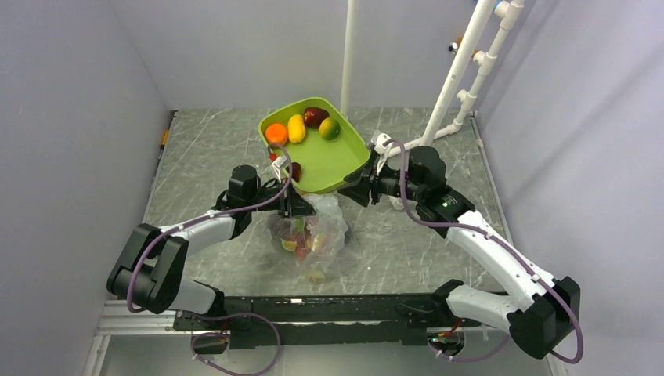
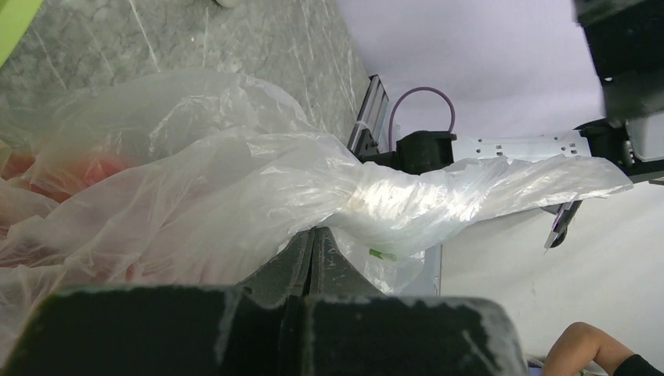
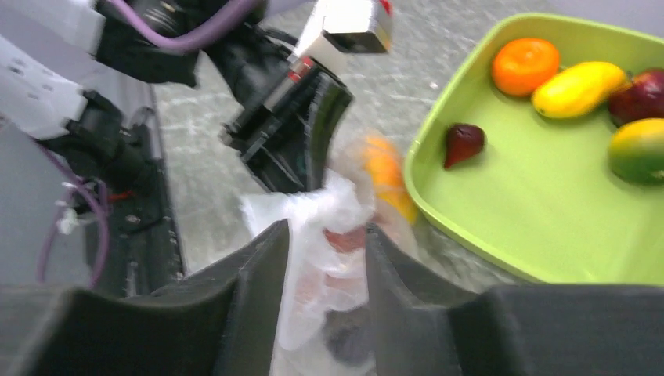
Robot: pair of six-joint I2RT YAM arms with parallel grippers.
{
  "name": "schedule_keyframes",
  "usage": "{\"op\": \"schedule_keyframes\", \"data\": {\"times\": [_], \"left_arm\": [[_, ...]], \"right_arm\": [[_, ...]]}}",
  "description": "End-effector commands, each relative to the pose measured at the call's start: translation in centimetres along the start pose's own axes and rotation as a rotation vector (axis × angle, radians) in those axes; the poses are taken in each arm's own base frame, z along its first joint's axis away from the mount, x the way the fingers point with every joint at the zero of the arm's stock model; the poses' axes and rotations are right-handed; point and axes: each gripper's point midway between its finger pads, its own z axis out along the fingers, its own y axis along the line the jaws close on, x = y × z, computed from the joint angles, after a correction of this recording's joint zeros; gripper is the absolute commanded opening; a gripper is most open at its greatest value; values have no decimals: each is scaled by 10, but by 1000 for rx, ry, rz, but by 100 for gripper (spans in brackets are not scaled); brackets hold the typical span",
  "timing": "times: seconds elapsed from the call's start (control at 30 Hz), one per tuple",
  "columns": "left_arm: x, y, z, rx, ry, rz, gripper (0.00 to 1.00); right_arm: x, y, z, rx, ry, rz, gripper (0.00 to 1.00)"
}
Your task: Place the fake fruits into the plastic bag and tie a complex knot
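Note:
The clear plastic bag [image 1: 313, 227] lies on the table in front of the tray with several fake fruits [image 1: 301, 241] inside. My left gripper [image 1: 300, 205] is shut on the bag's upper film [image 2: 235, 172], fingertips [image 2: 317, 235] pressed together. A bunched strand of the bag's mouth [image 2: 470, 188] stretches toward my right gripper [image 1: 350, 188]. That gripper [image 3: 326, 227] is open, and the strand [image 3: 329, 204] is not yet between its fingers. No knot shows. An orange [image 1: 276, 134], a yellow oblong [image 1: 296, 128], a maroon fruit [image 1: 315, 117], a green-yellow one [image 1: 330, 128] and a small dark maroon one [image 1: 295, 170] lie in the tray.
The lime green tray [image 1: 352, 153] sits just behind both grippers, its near rim [image 3: 470, 235] close to my right fingers. A white pole [image 1: 348, 55] and white pipes [image 1: 462, 78] rise at the back right. Grey walls close in the table on three sides.

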Motion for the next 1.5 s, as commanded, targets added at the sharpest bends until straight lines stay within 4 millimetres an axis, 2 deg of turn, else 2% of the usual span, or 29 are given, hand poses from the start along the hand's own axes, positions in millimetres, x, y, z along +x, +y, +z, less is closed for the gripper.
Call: {"op": "schedule_keyframes", "data": {"times": [0.0, 0.1, 0.17, 0.23, 0.3, 0.47, 0.63, 0.73, 0.83, 0.93, 1.13, 1.33, 1.47], "left_arm": [[-4, -7, -1, 21, -5, 29, 0], [-3, -4, -4, 4, -5, 17, 0], [-2, -3, -5, -5, -5, 9, 0], [0, 1, -7, -33, -1, -5, 0], [1, 7, -8, -64, -2, -18, 0], [6, 27, -11, -152, 7, -75, 0], [2, 27, -8, -131, -2, -68, 0], [-4, 18, -4, -70, -11, -34, 0], [-7, -9, 0, 79, -3, 10, 0], [-5, -29, 1, 157, 15, 55, 0], [-2, -58, -13, 270, 2, 145, 0], [13, -44, -21, 245, 59, 142, 0], [10, -39, -25, 229, 43, 129, 0]], "right_arm": [[27, -38, 2, 166, 74, 54, 34], [48, -58, 12, 215, 123, 55, 26], [61, -65, 21, 219, 152, 71, 26], [73, -63, 31, 163, 179, 85, 31], [82, -48, 40, 46, 191, 106, 36], [88, -11, 53, -191, 176, 176, 54], [100, 21, 75, -312, 225, 218, 60], [101, 34, 86, -349, 253, 216, 67], [97, 35, 97, -348, 250, 276, 72], [90, 38, 110, -353, 229, 301, 79], [67, 51, 128, -399, 129, 338, 80], [49, 59, 129, -459, 63, 304, 80], [60, 37, 98, -423, 151, 324, 90]]}}
